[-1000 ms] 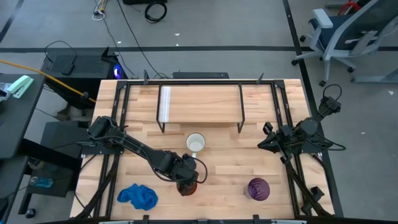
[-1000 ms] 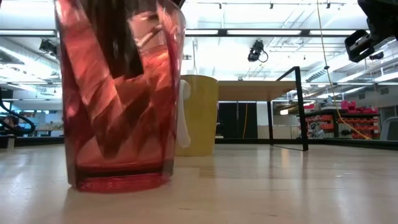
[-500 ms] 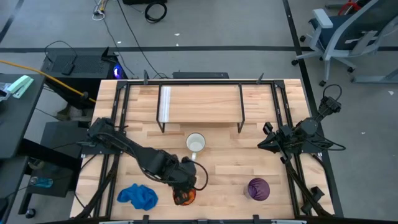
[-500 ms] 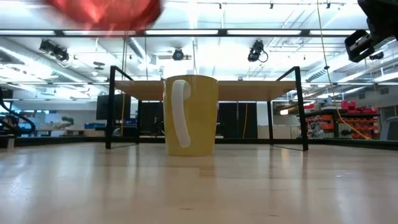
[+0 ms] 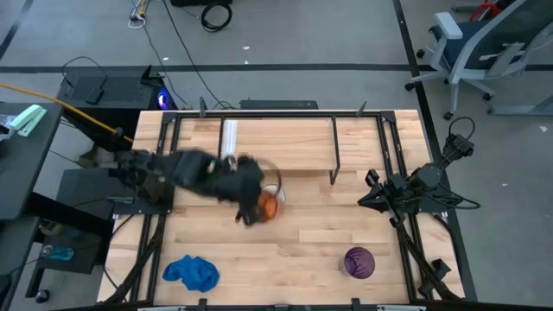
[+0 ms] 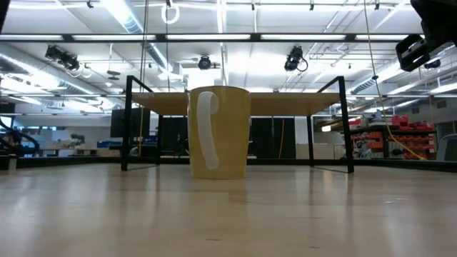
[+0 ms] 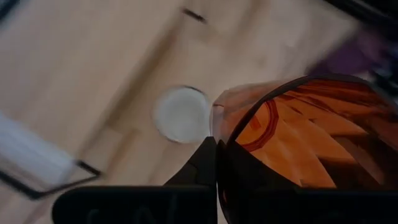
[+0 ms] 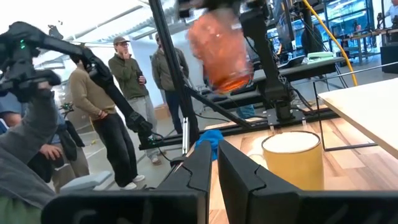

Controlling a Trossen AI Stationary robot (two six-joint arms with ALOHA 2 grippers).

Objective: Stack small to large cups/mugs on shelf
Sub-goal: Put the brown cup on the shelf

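Orange swirl-patterned cup (image 5: 269, 206) is held off the table by the left gripper (image 5: 257, 200), whose fingers are closed on its wall; in the left wrist view the cup (image 7: 298, 149) is seen with one dark finger (image 7: 202, 165) pressed against its outside. From the right wrist view the cup (image 8: 221, 53) is shown raised well above the tabletop, tilted slightly. Directly beneath it, in the high view, the yellow mug (image 5: 275, 192) is mostly covered by the cup and gripper; in the low view the mug (image 6: 218, 132) stands upright on the table (image 5: 311, 246) with its handle turned toward the camera. Just behind the mug the shelf (image 5: 281, 145) is seen, a light-wood board on thin black legs, with nothing of the task resting on it. The purple tumbler (image 5: 359, 262) stands upright near the table's front edge, well apart from the mug. A blue cloth (image 5: 192, 273) lies at the front left. The right gripper (image 5: 371, 192) is parked at the table's right side, its fingers (image 8: 186, 177) nearly pressed together. People (image 8: 99, 106) are seen standing in the room beyond.
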